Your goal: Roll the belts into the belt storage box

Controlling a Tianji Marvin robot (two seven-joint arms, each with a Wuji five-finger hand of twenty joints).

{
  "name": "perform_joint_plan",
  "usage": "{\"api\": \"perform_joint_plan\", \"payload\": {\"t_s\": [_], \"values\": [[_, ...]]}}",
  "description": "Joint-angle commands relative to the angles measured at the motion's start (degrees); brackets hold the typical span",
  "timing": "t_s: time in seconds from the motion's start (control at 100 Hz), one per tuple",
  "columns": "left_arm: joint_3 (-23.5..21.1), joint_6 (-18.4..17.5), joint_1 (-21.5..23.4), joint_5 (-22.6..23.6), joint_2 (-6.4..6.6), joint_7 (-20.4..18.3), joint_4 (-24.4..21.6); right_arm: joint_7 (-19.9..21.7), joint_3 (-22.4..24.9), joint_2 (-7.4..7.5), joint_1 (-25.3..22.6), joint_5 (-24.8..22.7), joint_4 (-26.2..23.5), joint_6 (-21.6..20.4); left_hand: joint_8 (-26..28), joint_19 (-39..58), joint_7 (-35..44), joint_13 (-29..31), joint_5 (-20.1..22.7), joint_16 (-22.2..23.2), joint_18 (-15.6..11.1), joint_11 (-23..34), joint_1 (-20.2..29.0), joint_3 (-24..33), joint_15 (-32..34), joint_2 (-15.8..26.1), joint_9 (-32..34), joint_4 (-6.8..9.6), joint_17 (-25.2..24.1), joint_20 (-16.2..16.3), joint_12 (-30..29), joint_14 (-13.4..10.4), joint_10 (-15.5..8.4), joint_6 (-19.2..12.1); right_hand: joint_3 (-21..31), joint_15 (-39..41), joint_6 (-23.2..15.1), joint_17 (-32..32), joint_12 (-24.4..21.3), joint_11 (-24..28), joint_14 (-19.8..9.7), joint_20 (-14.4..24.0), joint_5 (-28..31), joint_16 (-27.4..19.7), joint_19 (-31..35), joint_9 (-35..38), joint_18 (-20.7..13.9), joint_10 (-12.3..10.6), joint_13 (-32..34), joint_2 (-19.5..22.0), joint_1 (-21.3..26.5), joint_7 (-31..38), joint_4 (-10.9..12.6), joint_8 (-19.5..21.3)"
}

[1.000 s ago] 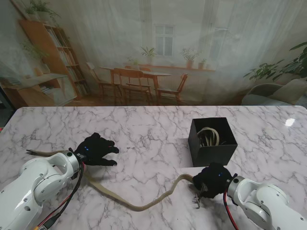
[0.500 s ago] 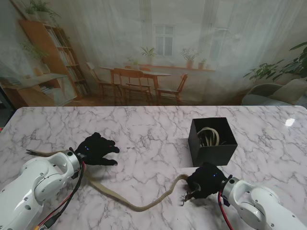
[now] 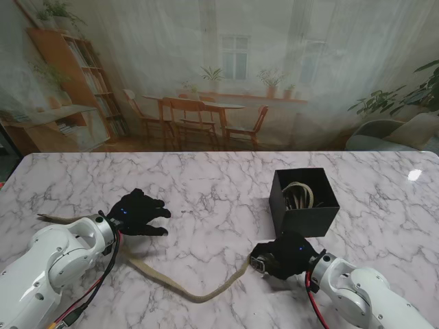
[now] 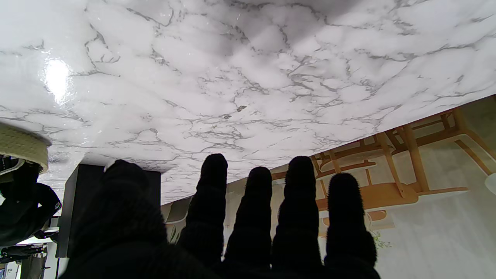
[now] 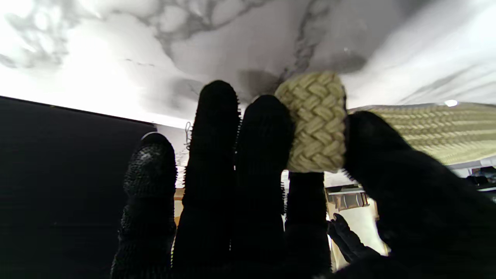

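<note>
One belt already coiled in box [image 3: 304, 201]; right robot hand [image 3: 285, 255] grips second belt [image 3: 178, 286] end, rolling barely begun; left robot hand [image 3: 139, 212] open, idle

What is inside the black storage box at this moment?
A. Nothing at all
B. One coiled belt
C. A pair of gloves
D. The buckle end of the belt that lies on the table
B: the stand view shows a pale coiled belt inside the black storage box, while the other belt lies on the marble table.
</note>
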Motion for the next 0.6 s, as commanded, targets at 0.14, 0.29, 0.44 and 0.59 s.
{"api": "perform_joint_plan", "payload": {"t_s": [0.14,0.29,0.44,0.59], "values": [[0.2,-0.3,-0.1,-0.2,-0.13,-0.4,0.3,-1.3,-1.5,-0.88,0.5,1.5,1.3,1.4,0.6,-1.3,0.4,0.1,0.3,0.3,1.9,-0.3,0.5,-1.0,-0.7,2.6,-0.2,-0.44,-0.5,0.1,0.3,0.3,0.1,0.3,6.7,14.3,-2.2,3.3,2.1,12.5,1.5,-1.7,-4.2,3.1,3.1,3.2,3.2,4.7,5.8,5.8,9.4,3.9,3.3,2.9],[0.1,-0.3,0.1,-0.2,-0.15,-0.1,0.2,-2.2,-2.2,-1.14,0.5,2.4,1.6,2.7,0.5,-1.3,0.3,0.1,0.1,0.3,1.9,-0.3,0.6,-1.0,-0.7,2.6,-0.3,-0.44,-0.5,0.1,0.3,0.3,0.1,0.3,5.4,15.0,-10.0,3.1,1.2,11.1,3.5,-2.2,1.3,1.3,3.0,3.2,5.5,6.3,5.6,9.9,12.7,5.4,2.9,3.8],[-0.1,-0.4,0.2,0.0,-0.18,0.4,0.2,-2.6,-2.8,-1.23,0.5,2.4,1.7,4.4,0.5,-1.3,0.2,0.1,-0.1,0.4,2.0,-0.2,0.6,-1.0,-0.7,2.6,-0.3,-0.44,-0.5,0.1,0.3,0.4,0.1,0.5,5.0,15.8,-3.5,3.6,1.2,11.3,3.3,-2.2,0.1,1.1,3.3,3.3,5.4,6.3,5.6,10.5,12.4,3.3,2.8,3.1],[-0.3,-0.4,0.4,0.1,-0.2,0.7,0.1,-2.6,-2.7,-1.33,0.1,2.6,1.3,5.4,0.4,-1.3,0.1,0.1,-0.2,0.4,2.0,-0.2,0.7,-1.0,-0.6,2.5,-0.2,-0.44,-0.6,0.1,0.3,0.4,0.1,0.5,4.9,15.5,12.3,4.0,0.5,10.9,2.8,-2.6,-8.8,0.2,3.6,3.2,4.4,5.2,5.5,10.0,10.8,2.8,3.3,2.8]]}}
